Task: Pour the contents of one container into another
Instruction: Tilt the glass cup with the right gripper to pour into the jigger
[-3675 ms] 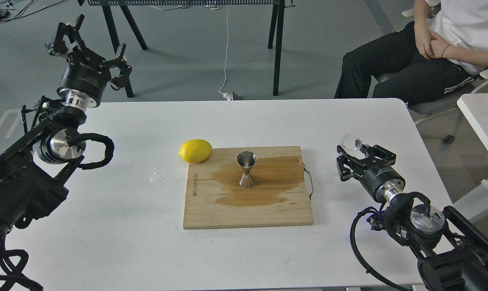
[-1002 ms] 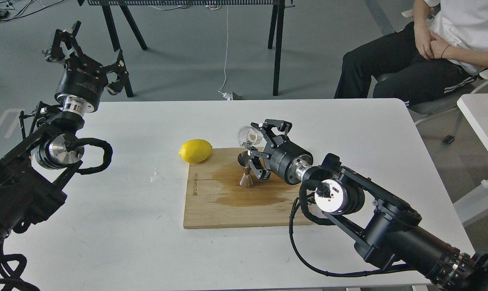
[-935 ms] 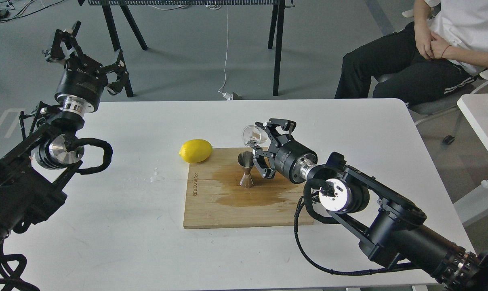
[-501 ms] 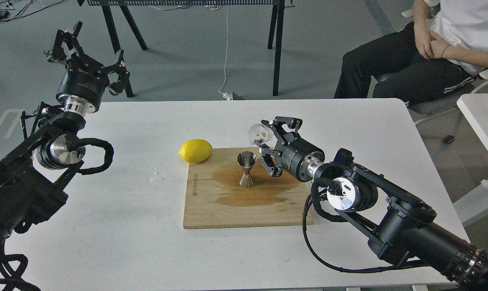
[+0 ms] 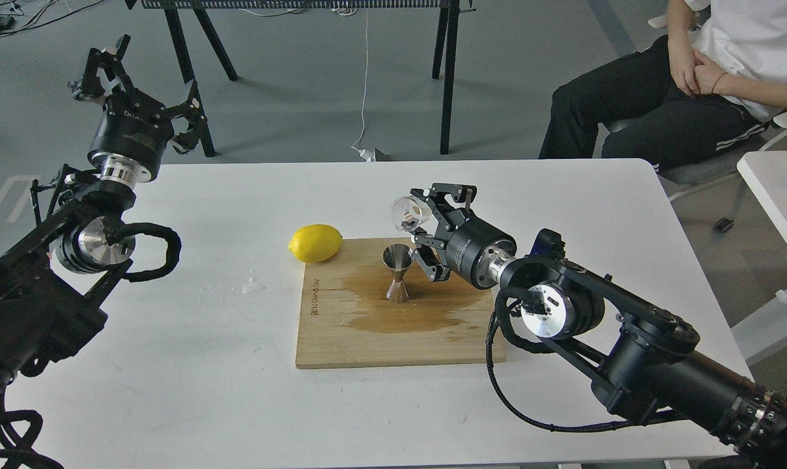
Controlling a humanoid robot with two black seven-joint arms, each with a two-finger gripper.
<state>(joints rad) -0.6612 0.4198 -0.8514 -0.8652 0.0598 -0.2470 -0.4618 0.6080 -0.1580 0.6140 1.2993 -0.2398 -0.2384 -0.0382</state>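
Surface (image 5: 172,391): white, bare along its near edge, with a few small wet spots (image 5: 251,285) left of the board.
Right arm (image 5: 628,352): comes in from the lower right corner and reaches up and left across the board's right end.
Cutting board (image 5: 341,339): pale wood, lying flat at the middle of the surface, with a wide dark wet stain (image 5: 426,306) across its middle and a wire handle at its right end.
Jigger (image 5: 397,272): shiny steel hourglass, upright on the stain, near the board's middle.
Right hand (image 5: 426,225): closed on the glass cup, holding it in the air just above and to the right of the jigger's mouth.
Glass cup (image 5: 406,213): clear, tipped onto its side, mouth turned left and toward me; it does not touch the jigger. Whether any liquid is in it I cannot tell.
Lemon (image 5: 314,243): yellow, at the board's far left corner, touching its edge.
Left hand (image 5: 143,91): raised high past the far left corner of the surface, fingers spread wide, holding nothing.
Person (image 5: 686,78): seated beyond the far right corner, white shirt, dark trousers, hands in lap.
Black stand legs (image 5: 445,71): on the grey floor behind the surface.
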